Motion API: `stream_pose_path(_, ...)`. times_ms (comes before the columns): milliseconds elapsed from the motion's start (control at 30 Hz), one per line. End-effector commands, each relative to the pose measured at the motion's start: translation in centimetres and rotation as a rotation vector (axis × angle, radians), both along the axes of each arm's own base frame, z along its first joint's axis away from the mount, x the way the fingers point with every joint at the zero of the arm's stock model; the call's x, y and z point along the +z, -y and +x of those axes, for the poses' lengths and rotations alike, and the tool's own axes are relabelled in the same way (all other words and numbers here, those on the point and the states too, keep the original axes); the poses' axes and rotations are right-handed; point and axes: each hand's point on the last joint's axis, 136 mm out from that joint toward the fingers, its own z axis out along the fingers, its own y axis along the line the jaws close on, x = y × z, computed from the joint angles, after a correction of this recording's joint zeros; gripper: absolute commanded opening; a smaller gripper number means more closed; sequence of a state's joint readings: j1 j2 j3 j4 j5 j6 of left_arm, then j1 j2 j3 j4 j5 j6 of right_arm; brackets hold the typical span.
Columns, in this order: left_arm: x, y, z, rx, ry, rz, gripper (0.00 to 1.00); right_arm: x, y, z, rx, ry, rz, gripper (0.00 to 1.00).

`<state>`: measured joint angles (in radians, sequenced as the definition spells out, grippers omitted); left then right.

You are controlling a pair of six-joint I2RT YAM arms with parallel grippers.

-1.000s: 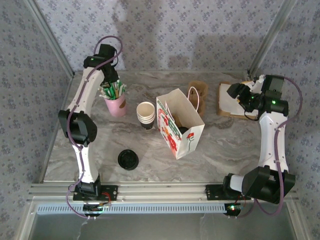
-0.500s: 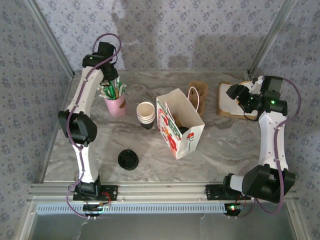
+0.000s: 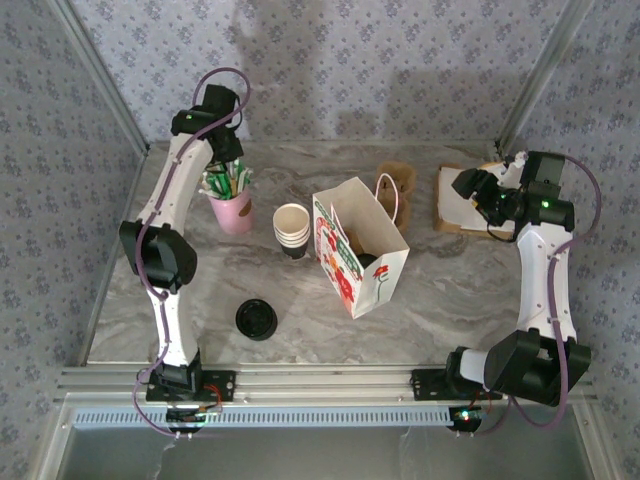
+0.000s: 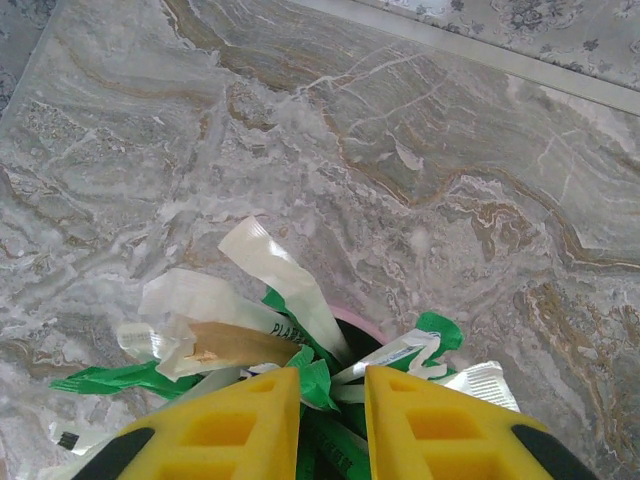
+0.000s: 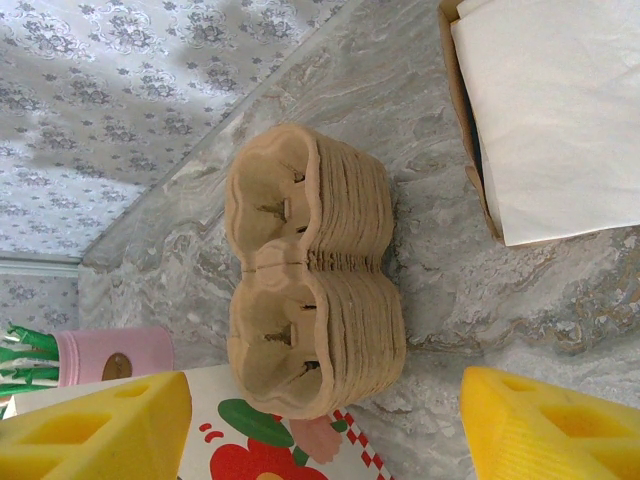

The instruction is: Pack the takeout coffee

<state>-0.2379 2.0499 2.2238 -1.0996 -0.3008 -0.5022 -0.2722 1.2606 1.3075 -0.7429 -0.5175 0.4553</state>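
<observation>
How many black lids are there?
1: the lid lies flat on the table, nearer the arms than the cups. A dark shape inside the bag may be another; I cannot tell.

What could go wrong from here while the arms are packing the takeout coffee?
The left claw is closing just above tangled wrapped straws; lifting may drag out several or tip the pink cup. The right claw hangs open over nested pulp cup carriers; a grab might lift more than one.
</observation>
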Motion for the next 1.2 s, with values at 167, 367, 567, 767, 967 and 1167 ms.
stream_pose_path(167,-0.7,-0.8,0.1,0.021,-0.020,0.029,0.24,0.4,-0.4,-0.1,0.021,0.010,0.007,0.73)
stream_pose_path(367,-1.6,-0.9,0.2,0.019,-0.038,0.025,0.23,0.3,-0.4,-0.1,0.021,0.006,0.005,0.73)
stream_pose_path(567,-1.7,-1.0,0.4,0.021,-0.035,0.027,0.18,0.2,-0.3,-0.2,0.018,0.001,0.004,0.73)
stream_pose_path(767,-0.7,-1.0,0.5,0.016,-0.005,0.025,0.10,0.0,-0.3,-0.3,0.017,-0.002,0.004,0.73)
stream_pose_path(967,0.5,-1.0,0.3,0.012,0.021,0.021,0.00,0.0,-0.4,-0.3,0.018,-0.006,0.005,0.73)
stream_pose_path(1167,3.1,-0.4,-0.5,-0.015,0.066,0.045,0.00,0.2,-0.5,-0.4,0.021,-0.006,0.007,0.72)
